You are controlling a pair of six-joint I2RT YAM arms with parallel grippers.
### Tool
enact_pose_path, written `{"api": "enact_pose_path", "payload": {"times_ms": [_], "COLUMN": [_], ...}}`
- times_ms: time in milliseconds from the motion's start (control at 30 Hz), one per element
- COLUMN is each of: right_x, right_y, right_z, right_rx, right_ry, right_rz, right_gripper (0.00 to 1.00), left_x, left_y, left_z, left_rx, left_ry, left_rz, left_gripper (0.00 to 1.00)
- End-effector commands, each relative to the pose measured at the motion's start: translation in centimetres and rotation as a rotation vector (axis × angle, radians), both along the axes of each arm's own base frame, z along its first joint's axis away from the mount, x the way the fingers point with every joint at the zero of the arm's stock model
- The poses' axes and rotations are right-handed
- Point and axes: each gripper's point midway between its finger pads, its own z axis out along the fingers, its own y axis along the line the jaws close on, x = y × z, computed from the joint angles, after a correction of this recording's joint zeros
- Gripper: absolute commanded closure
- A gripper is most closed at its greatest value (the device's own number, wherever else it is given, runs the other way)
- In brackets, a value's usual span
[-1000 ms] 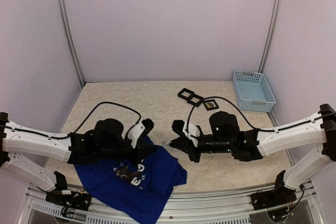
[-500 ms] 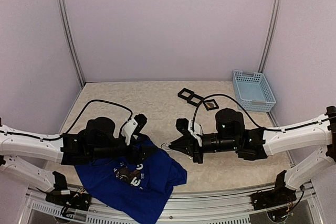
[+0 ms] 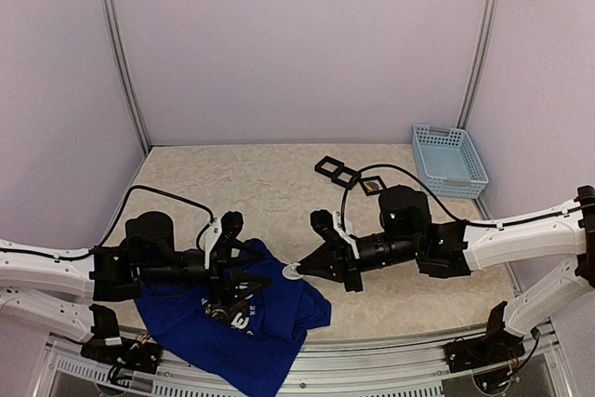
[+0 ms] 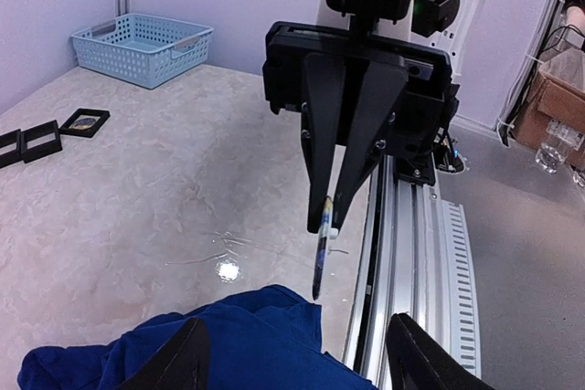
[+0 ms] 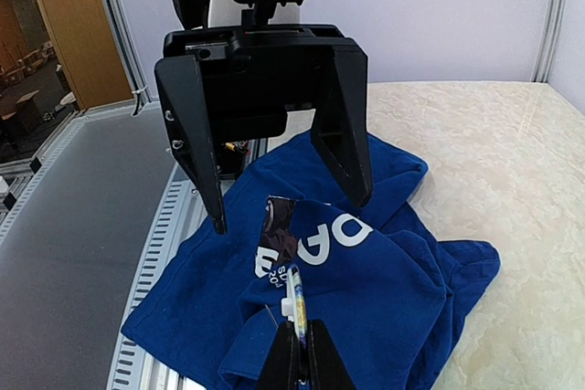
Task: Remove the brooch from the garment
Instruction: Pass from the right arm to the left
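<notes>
**Right hand** [image 4: 329, 224]: closed to a tight pinch on the thin brooch [image 4: 319, 262], seen edge-on. It grips the upper part, so the piece hangs point-down. In the left wrist view the brooch sits at centre frame, with its lower tip just above the edge of the royal-blue cloth T-shirt [image 3: 279, 309]. Whether the tip is fully clear of the cloth cannot be told.

**Left hand** [image 5: 291, 213]: fingers spread wide, holding nothing, poised over the white lettering. It is judged to be held up there, facing the right gripper, to close on the brooch next.

**Edges:** the T-shirt lies crumpled at the lower left of the overhead view. Its lower part drapes over the front edge of the beige counter [image 3: 242, 183] onto the metal rail [image 4: 411, 253].

**Open room:** bare counter lies above and to the right of the shirt. The black square frames [image 3: 349, 177] and the light-blue plastic basket [image 3: 450, 160], at upper right, stand well apart from both hands.

**Judgement:** extraction is at or near completion.
</notes>
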Motion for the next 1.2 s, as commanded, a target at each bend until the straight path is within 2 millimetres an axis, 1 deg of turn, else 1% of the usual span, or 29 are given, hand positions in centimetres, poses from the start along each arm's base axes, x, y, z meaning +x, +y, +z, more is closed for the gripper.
{"api": "enact_pose_path", "payload": {"times_ms": [0, 167, 233, 333, 467, 667, 733, 900, 1033, 1100, 1167], "right_x": [-0.7, -1.0, -1.0, -0.9, -0.8, -0.9, -0.9, -0.9, -0.9, -1.0, -1.0], "right_y": [0.5, 0.8, 0.9, 1.1, 1.3, 1.4, 1.4, 1.5, 1.6, 1.6, 1.6], "right_z": [0.2, -0.2, -0.4, -0.8, -1.2, -1.4, -1.5, -1.5, -1.6, -1.6, -1.7], "right_rx": [-0.003, -0.014, -0.02, -0.029, -0.039, -0.043, -0.045, -0.047, -0.052, -0.052, -0.054], "right_ry": [0.049, 0.066, 0.071, 0.08, 0.085, 0.089, 0.092, 0.094, 0.097, 0.096, 0.096], "right_rz": [0.064, 0.087, 0.091, 0.095, 0.096, 0.101, 0.103, 0.105, 0.106, 0.109, 0.109], "right_gripper": [1.0, 1.0, 1.0, 1.0, 1.0, 1.0, 1.0, 1.0, 1.0, 1.0, 1.0], "left_x": [-1.3, -1.0, -1.0, -0.9, -1.0, -1.0, -1.0, -1.0, -1.0, -1.0, -1.0], "left_y": [-0.7, -1.3, -1.4, -1.4, -1.5, -1.8, -2.0, -2.1, -2.2, -2.2, -2.2], "left_z": [0.1, -1.0, -1.1, -1.3, -1.3, -1.8, -2.0, -2.2, -2.4, -2.5, -2.6], "left_rx": [-0.004, 0.031, 0.034, 0.037, 0.035, 0.049, 0.054, 0.06, 0.065, 0.066, 0.068], "left_ry": [-0.004, 0.027, 0.03, 0.037, 0.041, 0.058, 0.063, 0.069, 0.071, 0.073, 0.075], "left_rz": [-0.089, -0.087, -0.085, -0.082, -0.089, -0.096, -0.1, -0.103, -0.103, -0.105, -0.106], "left_gripper": [0.36, 0.47, 0.52, 0.61, 0.65, 0.68, 0.72, 0.76, 0.8, 0.84, 0.85]}}
